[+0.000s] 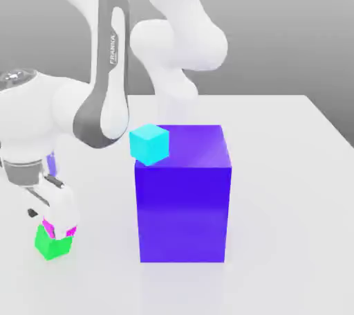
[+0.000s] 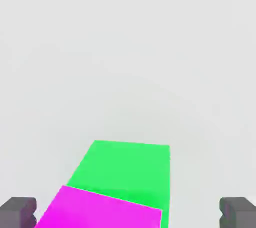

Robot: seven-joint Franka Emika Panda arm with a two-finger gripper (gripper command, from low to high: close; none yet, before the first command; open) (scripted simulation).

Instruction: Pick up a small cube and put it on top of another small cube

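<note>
At the exterior view's left, the small bright green plain-faced cube (image 1: 52,244) rests on the white bench (image 1: 290,189). The small bright magenta plain-faced cube (image 1: 50,226) sits directly on top of the green cube, apparently touching its upper face and nudged a little toward one edge. The white two-finger gripper (image 1: 58,228) reaches down around the magenta cube. In the hand view the gripper's dark fingertips (image 2: 19,211) stand well clear of the magenta cube's sides, so the gripper is spread wide and grips nothing.

Further toward the exterior view's right of the green cube stands a big blue-violet block (image 1: 183,192), well apart from the stack. A small cyan cube (image 1: 149,144) sits on the top corner of the block nearest the green cube.

By this judgement the placing step is finished or finishing: the magenta cube appears released onto the green one. The next move calls for a straight lift of the gripper away from the green cube, without brushing the magenta cube off its perch.
</note>
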